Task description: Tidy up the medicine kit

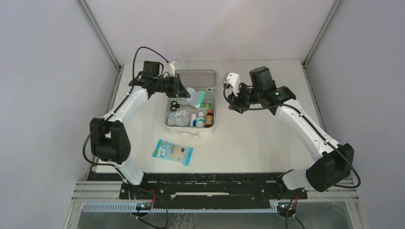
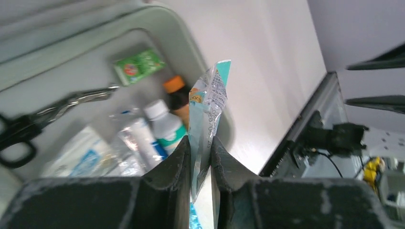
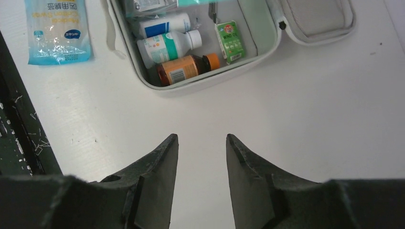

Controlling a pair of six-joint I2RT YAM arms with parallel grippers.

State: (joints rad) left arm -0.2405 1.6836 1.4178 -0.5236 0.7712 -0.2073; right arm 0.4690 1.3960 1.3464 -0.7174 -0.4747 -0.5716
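Top external gives you the white table (image 1: pixel 267 138) first, with the medicine kit (image 1: pixel 191 131) lying open at its middle-far part, the grey-lined lid (image 1: pixel 196 78) folded back on the far side. Your left arm reaches in from the left and your right arm from the right.

Over to the left wrist: your left gripper (image 2: pixel 200 143) is pinched tight on a clear teal-edged sachet (image 2: pixel 207 102), which stands up between the fingers above the open kit. From above, that sachet shows over the far part of the tray.

Right wrist now: your right gripper (image 3: pixel 201 138) has its jaws spread with nothing between them, hanging over bare table just right of the kit.

On the table near and left of the kit, apart from it, lies a flat blue-and-white packet (image 1: pixel 173 152).

Inside the tray you've got three bottles lying side by side along the right half: one white with a blue label (image 3: pixel 162 25), one white with a teal label (image 3: pixel 167 45), and an amber one with an orange cap (image 3: pixel 186 69). Black-handled scissors (image 1: pixel 174 105) sit at the far left. A small green box (image 3: pixel 229 42) lies in the far right corner.
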